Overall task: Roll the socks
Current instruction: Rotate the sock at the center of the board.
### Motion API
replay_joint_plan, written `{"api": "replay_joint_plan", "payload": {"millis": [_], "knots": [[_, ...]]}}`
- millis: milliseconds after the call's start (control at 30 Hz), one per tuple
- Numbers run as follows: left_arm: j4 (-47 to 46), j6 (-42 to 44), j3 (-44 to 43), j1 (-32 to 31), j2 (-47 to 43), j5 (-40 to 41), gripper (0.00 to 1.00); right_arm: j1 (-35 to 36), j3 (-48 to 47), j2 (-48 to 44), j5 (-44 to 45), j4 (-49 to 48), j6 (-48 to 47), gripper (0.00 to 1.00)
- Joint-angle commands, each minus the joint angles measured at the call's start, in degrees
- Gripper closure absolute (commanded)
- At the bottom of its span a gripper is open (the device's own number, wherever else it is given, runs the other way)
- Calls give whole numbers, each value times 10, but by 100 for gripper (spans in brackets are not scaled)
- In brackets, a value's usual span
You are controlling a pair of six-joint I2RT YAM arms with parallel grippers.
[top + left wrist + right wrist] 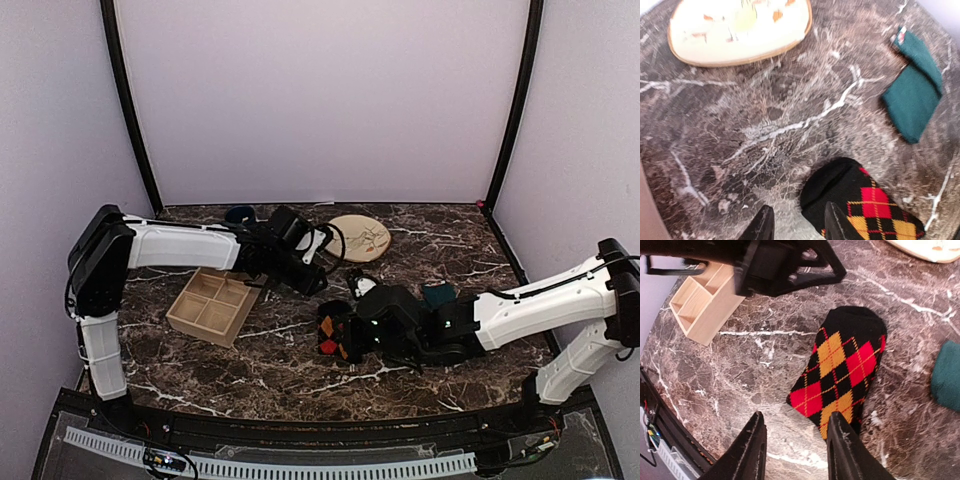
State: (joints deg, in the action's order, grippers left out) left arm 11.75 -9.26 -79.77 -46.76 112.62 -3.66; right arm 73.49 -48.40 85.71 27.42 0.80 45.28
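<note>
Your left tool is released. Its two fingers stand apart over bare marble with nothing between them, and one finger sits right at the toe edge of the argyle socks. Your right tool is released too, with worktop and the near end of the argyle socks showing in its gap. One of its fingers overlaps the near end of the argyle socks, which lie flat near the middle of the worktop, a little toward the near edge. The teal socks lie apart from them, toward the right edge. A wooden tray sits toward the left edge, and a plate and a dark mug sit near the far edge.
</note>
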Motion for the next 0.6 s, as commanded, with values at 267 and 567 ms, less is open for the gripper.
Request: {"api": "replay_joint_plan", "payload": {"millis": [267, 567], "knots": [[-86, -53, 161, -4, -173, -47, 59, -5, 20, -38, 13, 54, -140, 48], [-165, -100, 288, -102, -216, -33, 58, 8, 32, -19, 8, 74, -196, 44]]}}
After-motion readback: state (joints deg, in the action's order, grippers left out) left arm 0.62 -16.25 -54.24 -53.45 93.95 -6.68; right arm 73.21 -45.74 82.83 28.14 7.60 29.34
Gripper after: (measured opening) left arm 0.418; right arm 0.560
